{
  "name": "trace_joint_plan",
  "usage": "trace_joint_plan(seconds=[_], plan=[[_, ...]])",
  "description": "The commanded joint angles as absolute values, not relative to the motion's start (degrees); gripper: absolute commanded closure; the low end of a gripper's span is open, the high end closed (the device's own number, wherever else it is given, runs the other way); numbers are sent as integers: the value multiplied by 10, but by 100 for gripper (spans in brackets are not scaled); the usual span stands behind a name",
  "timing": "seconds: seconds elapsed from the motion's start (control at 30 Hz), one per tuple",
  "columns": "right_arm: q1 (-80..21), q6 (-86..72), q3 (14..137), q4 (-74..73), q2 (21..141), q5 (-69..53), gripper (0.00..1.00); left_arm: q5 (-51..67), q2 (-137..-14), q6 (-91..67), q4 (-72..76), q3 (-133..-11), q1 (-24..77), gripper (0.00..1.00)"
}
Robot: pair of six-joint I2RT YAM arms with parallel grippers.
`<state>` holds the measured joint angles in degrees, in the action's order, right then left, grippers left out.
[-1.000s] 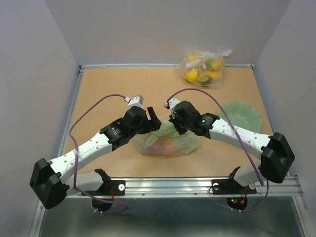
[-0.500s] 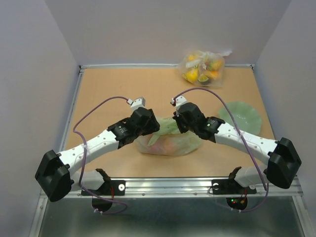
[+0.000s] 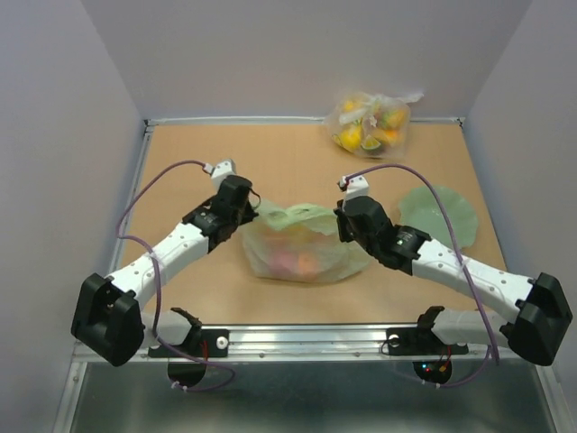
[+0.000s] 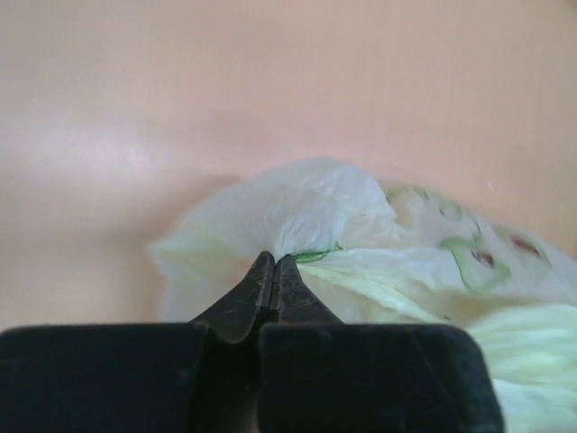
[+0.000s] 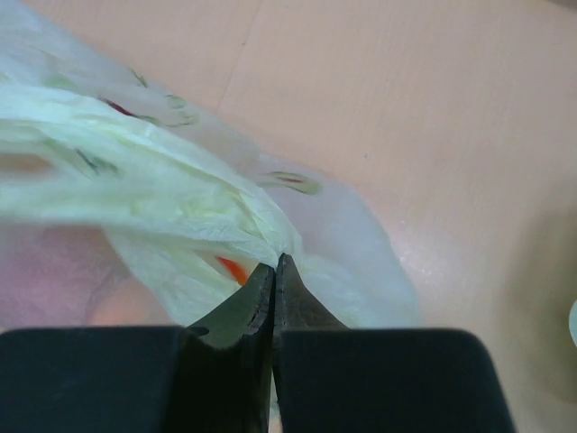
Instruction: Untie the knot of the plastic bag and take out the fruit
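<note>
The pale green plastic bag (image 3: pixel 302 253) lies in the middle of the table. Fruit (image 3: pixel 290 262) shows through its film as blurred orange and pink shapes. My left gripper (image 3: pixel 250 214) is shut on a pinch of the bag's film at its upper left (image 4: pixel 274 257). At the bag's upper right, my right gripper (image 3: pixel 342 222) is shut on another pinch (image 5: pixel 275 262), with an orange-red patch of fruit (image 5: pixel 230 269) just behind it. A crumpled green band (image 3: pixel 297 215) is stretched between the two grippers. No distinct knot can be made out in it.
A clear bag of yellow fruit (image 3: pixel 370 122) sits at the back edge, right of centre. A pale green plate (image 3: pixel 444 215) lies flat on the right, partly under my right arm. A raised rim (image 3: pixel 144 180) and plain walls enclose the table.
My left gripper has shut on the bag. Both arms have drawn apart, the left one to the left and the right one to the right, stretching the bag's top wide.
</note>
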<state>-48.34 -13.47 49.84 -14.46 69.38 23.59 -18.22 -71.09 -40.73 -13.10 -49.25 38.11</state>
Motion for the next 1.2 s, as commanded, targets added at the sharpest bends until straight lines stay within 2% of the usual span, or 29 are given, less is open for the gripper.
trace_joint_plan(seconds=[0.0, 0.03, 0.23, 0.47, 0.57, 0.6, 0.63, 0.67, 0.7, 0.73, 0.77, 0.87, 1.0, 1.17], plan=[[-478, -214, 477, -115, 623, 315, 100, -224, -692, -293, -113, -553, 237, 100], [-479, -228, 480, -114, 614, 317, 100, -224, -700, -277, -113, -573, 194, 100], [-479, -272, 499, -77, 571, 350, 100, -221, -736, -198, -117, -700, 142, 100], [-478, -330, 438, -53, 559, 306, 98, -179, -723, -211, -98, -647, 103, 100], [-478, -315, 400, -54, 565, 250, 82, -112, -708, -207, -89, -620, 103, 100], [-478, -303, 397, -61, 564, 206, 66, -70, -695, -202, -79, -602, 103, 100], [-478, -298, 405, -68, 563, 188, 55, -50, -687, -198, -76, -595, 103, 100], [-478, -293, 414, -76, 560, 175, 55, -32, -676, -197, -73, -588, 105, 100], [-479, -270, 425, -96, 559, 157, 45, -3, -666, -193, -70, -577, 105, 100], [-479, -255, 446, -111, 562, 152, 42, 19, -648, -192, -70, -572, 105, 100], [-479, -221, 490, -147, 567, 149, 34, 32, -638, -186, -73, -570, 106, 100], [-480, -146, 607, -219, 613, 140, 27, 65, -609, -177, -95, -566, 109, 100], [-480, -75, 733, -274, 685, 113, 26, 90, -582, -167, -117, -573, 112, 100], [-480, -7, 810, -276, 788, 112, 26, 97, -570, -166, -128, -579, 113, 100]])
